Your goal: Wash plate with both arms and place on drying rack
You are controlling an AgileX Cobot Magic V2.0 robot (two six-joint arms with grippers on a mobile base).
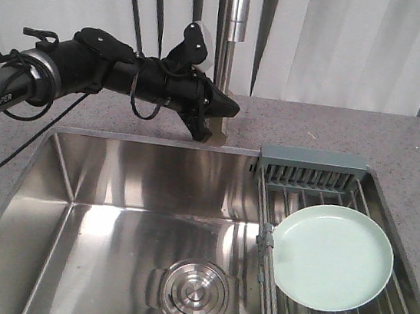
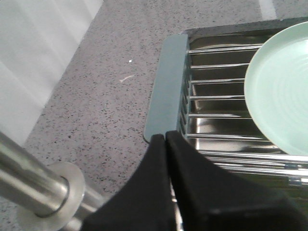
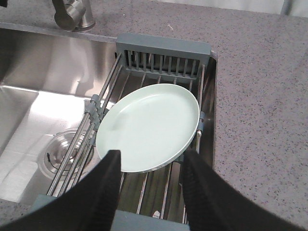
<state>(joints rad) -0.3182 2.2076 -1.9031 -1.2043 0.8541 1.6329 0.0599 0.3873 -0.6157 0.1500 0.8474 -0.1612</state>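
The pale mint-green plate [image 1: 332, 257] [image 2: 284, 91] [image 3: 149, 126] lies flat on the wire bars of the drying rack [image 1: 310, 164] [image 2: 166, 86] [image 3: 163, 48], which spans the right side of the sink. My left gripper [image 1: 232, 108] [image 2: 165, 134] is shut with nothing in it. It hovers over the back counter beside the faucet, left of the rack's far grey-blue end piece. My right gripper [image 3: 151, 154] is open above the rack's near end, its two fingers either side of the plate's near rim and apart from it. The right arm is out of the front view.
The steel faucet [image 1: 232, 20] [image 2: 29, 192] [image 3: 72, 14] rises just behind the left gripper. The sink basin [image 1: 112, 191] has a round drain [image 1: 194, 290] [image 3: 62, 149] at the bottom. Speckled grey counter [image 1: 398, 143] surrounds the sink, with white curtain behind.
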